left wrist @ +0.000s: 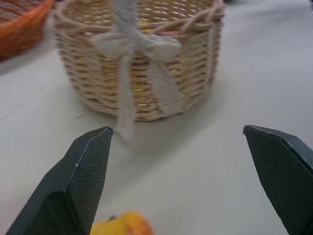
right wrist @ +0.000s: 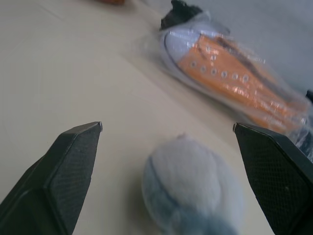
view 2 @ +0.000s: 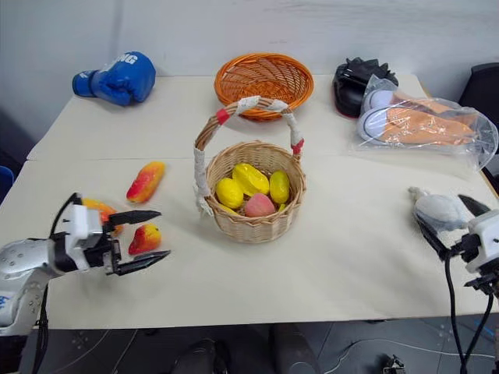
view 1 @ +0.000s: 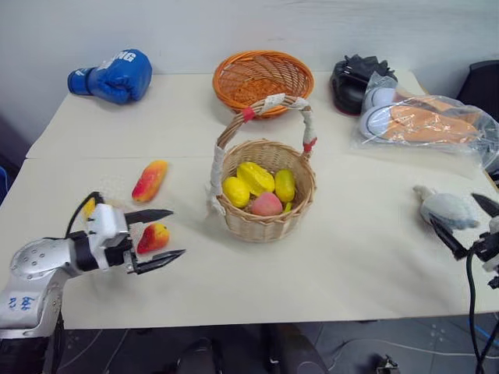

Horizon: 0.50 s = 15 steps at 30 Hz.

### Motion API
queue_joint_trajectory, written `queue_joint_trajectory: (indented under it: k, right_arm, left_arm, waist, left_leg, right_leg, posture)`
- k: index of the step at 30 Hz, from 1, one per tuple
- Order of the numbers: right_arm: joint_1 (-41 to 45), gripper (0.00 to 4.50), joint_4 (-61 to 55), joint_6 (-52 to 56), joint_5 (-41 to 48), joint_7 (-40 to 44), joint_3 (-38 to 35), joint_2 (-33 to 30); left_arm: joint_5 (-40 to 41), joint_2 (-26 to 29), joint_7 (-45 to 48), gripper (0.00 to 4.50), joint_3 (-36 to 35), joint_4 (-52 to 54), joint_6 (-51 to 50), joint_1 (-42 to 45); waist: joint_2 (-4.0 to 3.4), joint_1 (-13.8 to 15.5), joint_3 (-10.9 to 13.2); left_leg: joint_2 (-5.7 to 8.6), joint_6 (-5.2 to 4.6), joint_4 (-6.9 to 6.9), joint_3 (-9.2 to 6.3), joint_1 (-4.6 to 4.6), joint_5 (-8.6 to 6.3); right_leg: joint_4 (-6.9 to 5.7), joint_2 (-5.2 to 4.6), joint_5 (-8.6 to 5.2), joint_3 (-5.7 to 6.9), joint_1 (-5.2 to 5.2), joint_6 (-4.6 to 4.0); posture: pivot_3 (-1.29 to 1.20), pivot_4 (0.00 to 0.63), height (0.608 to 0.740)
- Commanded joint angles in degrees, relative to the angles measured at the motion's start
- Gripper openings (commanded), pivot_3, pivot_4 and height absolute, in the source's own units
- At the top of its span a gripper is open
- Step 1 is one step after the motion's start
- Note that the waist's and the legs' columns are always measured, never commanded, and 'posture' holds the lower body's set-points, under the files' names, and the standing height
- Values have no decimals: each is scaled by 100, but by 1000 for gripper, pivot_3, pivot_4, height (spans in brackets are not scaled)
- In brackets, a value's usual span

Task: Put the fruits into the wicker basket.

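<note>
Table (view 1: 351,257): wicker basket (view 1: 265,214) holds yellow and pink fruit.

bare table (view 1: 366,257) between wicker basket (view 1: 265,210) and plush toy (view 1: 446,207), handle (view 1: 269,103) arching over basket mouth

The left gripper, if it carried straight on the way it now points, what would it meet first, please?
Most likely the wicker basket: the left gripper, jaws open, points level at its side wall. The small fruit lies low between the jaws and might be brushed first.

- Wall (view 1: 312,23) — plain, pale, behind the table.
- Table (view 1: 351,257) — cream top, seam across it.
- Floor (view 1: 351,351) — dark, cables lying under the table's near edge.
</note>
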<state>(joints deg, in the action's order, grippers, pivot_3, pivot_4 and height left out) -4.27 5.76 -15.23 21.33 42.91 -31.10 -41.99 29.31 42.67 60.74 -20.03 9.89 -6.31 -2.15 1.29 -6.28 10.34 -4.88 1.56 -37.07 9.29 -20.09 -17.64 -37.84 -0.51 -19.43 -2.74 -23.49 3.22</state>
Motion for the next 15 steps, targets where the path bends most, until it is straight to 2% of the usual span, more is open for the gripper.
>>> queue_joint_trajectory:
  k: [1,5,9,12,15]
  right_arm:
    - [-122,4458,-1316,215,741,474,450,178]
    - [-404,4458,-2469,213,916,1197,1665,424]
    - [-470,4458,-2809,-77,583,1408,2672,881]
    - [-503,4458,-2685,-537,249,1480,3019,1153]
    - [-408,4458,-2646,-769,103,1382,3183,1367]
  left_arm:
    - [152,-208,-502,4500,-994,-92,105,-565]
    - [299,-607,-1149,4500,-2185,-465,65,-1339]
    - [243,-822,-1533,4500,-3260,-1426,400,-2060]
    - [361,-826,-1707,4500,-3678,-1835,412,-2263]
    - [540,-793,-1889,4500,-3821,-1726,172,-2263]
  waist:
    - [0,-10,0]
    - [12,27,3]
    - [41,52,1]
    - [98,107,-13]
    - [142,202,-39]
  left_leg:
    - [-5,4,1,-2,0,-2]
    - [-20,14,3,-14,-4,-10]
    - [-19,4,-3,-11,-4,-23]
    - [-12,-22,-9,-9,-3,-42]
    - [-2,-36,-11,-23,-3,-50]
  right_leg:
    - [0,5,-1,0,-1,-2]
    - [2,13,-6,11,-6,-10]
    - [6,2,-8,20,-3,-14]
    - [7,-12,-9,27,-3,-17]
    - [9,-35,-12,54,3,-30]
  posture:
    - [0,150,740]
    - [0,150,740]
    - [0,150,740]
    - [0,150,740]
    - [0,150,740]
